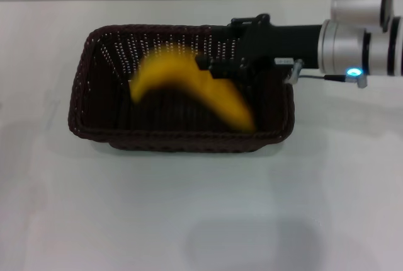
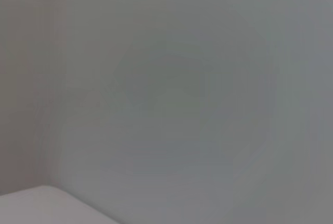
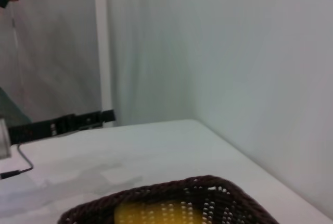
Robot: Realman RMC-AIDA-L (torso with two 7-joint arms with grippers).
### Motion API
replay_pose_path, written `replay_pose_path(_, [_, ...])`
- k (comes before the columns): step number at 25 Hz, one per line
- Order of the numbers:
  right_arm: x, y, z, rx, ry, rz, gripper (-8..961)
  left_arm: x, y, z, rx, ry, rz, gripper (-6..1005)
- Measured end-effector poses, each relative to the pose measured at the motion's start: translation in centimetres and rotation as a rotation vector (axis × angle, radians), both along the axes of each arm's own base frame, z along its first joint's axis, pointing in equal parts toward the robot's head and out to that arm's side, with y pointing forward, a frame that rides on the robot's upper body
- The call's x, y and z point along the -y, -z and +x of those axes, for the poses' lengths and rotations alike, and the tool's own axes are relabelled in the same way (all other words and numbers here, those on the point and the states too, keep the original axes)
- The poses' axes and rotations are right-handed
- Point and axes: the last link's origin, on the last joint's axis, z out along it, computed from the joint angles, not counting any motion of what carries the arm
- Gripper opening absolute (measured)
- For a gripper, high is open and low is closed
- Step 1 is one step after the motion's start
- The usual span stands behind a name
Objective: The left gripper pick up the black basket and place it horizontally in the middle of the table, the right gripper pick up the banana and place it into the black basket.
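The white table [image 1: 189, 220] is lying nearest, bare in front of the black basket [image 1: 88, 116], which is sitting lengthwise at its middle. My right gripper [image 1: 211, 66] is reaching in over the basket's right rim; its fingers are apart. The banana [image 1: 189, 85] is showing as a yellow blur just below them, inside the basket. My left gripper [image 3: 62, 124] is waiting off at the table's side.

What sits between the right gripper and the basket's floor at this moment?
In the head view, only the banana, blurred, lies below the right gripper, above the black basket floor.
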Motion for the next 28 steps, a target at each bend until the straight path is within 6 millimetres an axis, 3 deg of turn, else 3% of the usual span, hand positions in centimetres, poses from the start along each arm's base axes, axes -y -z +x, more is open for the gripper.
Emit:
replay_pose_path(2, [0.2, 0.0, 0.1, -0.024, -0.004, 0.005, 538, 0.0, -0.1, 0.0, -0.003, 0.001, 0.001, 893])
replay_pose_path(4, [0.3, -0.4, 0.3, -0.051, 0.003, 0.020, 604, -0.1, -0.1, -0.1, -0.002, -0.002, -0.001, 893])
replay_pose_path(8, [-0.1, -3.3, 2.3, -0.199, 0.092, 0.115, 737, -0.4, 0.0, 0.1, -0.003, 0.001, -0.007, 893])
replay_pose_path(13, [0.0, -6.9, 7.2, -0.508, 0.232, 0.276, 839, -0.7, 0.1, 0.1, -0.001, -0.004, -0.018, 893])
replay_pose_path(17, [2.0, -8.8, 11.9, -0.715, 0.242, 0.488, 849, -1.0, 0.5, 0.3, 0.003, -0.004, -0.035, 893])
replay_pose_path(20, [3.1, -9.5, 14.8, -0.718, 0.268, 0.673, 843, -1.1, 0.6, 0.4, 0.000, 0.000, -0.040, 893])
replay_pose_path(28, [4.6, -8.8, 21.4, -0.438, 0.479, 0.943, 843, -1.3, 0.9, 0.6, -0.011, 0.013, -0.058, 893])
